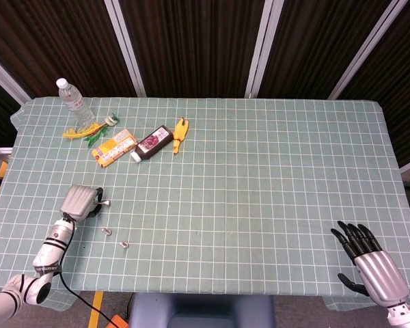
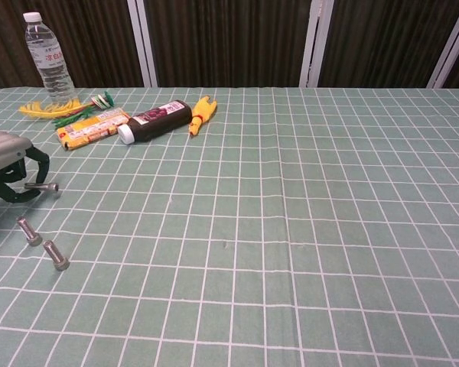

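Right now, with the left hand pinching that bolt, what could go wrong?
The left hand holds the bolt only at its fingers' tips, so it may slip out. A dropped bolt could roll on the table toward the two loose bolts close below and knock them.

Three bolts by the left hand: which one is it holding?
The bolt farthest from the table's near edge, pinched in the left hand. The other two bolts lie loose on the cloth, nearer the camera.

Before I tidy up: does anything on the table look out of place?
The dark bottle lies tipped on its side, unlike the upright water bottle. Two loose bolts lie near the left hand, which pinches a third.
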Robot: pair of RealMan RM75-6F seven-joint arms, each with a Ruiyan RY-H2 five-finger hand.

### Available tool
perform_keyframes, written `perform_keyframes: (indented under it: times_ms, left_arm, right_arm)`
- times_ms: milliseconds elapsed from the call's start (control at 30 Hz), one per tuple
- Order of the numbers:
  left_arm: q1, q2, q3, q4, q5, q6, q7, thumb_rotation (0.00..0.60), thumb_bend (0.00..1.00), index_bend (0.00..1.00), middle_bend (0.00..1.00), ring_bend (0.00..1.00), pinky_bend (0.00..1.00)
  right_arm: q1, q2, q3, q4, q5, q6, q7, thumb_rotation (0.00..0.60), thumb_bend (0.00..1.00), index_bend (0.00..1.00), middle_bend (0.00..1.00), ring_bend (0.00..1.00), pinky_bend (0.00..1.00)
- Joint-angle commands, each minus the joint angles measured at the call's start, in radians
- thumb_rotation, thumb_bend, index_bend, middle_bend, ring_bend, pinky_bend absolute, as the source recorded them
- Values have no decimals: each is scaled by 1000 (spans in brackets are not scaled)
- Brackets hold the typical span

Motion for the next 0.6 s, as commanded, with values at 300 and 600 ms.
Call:
perform_keyframes:
  times_ms: [300, 600]
  left_arm:
    - [8, 38, 28, -101, 24, 97, 536, 600, 382, 572, 1000, 1000, 1000]
    - [17, 42, 8, -210, -76, 101, 900, 600, 388, 588, 1000, 1000, 1000]
  right_arm:
    - [-2, 7, -3, 1, -8, 9, 13, 600, 309, 0, 0, 0, 0]
    - [-4, 15, -8, 2, -19, 20, 28, 600, 309, 0, 0, 0, 0]
